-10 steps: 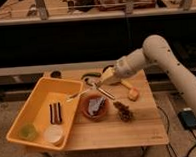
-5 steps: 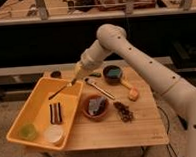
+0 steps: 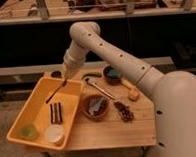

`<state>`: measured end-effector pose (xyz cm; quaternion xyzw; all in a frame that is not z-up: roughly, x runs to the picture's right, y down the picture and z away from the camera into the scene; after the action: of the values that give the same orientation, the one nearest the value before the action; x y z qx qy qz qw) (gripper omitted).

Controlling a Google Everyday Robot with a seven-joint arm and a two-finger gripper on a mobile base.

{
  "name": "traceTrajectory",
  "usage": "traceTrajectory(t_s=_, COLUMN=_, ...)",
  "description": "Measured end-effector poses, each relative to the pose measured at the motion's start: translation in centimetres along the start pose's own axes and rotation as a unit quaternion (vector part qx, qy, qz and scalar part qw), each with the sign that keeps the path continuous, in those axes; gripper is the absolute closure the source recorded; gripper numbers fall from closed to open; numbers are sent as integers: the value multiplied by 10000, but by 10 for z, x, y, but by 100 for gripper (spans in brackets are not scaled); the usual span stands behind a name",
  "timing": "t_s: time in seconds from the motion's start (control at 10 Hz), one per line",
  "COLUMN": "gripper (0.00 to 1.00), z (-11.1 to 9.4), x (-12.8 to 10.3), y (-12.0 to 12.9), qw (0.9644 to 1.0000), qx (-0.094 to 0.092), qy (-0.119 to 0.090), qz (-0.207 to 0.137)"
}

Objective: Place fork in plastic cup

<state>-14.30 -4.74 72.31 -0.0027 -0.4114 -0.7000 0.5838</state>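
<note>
the gripper [image 3: 65, 78] hangs over the far edge of the yellow tray [image 3: 23, 108], its fingers pinching the top of the fork [image 3: 55, 91], which slants down and leftward into the tray. the plastic cup [image 3: 28, 131] sits well apart in the tray's near left corner, beside the cream cup [image 3: 54, 134].

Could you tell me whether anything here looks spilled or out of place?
Nothing looks spilled. The gripper, shut on the fork, hangs it slanting over the yellow bin, well short of the plastic cup.
</note>
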Motion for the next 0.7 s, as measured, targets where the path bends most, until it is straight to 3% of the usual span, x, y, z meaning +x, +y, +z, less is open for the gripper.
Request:
traceTrajectory(t_s=0.5, gripper=100, z=-1, x=-4, y=-5, qw=9999, qx=32, qy=-7, qz=-130)
traceTrajectory(t_s=0.7, gripper=100, z=-4, x=-19, y=-35, qw=9991, qx=77, qy=-23, qz=-424)
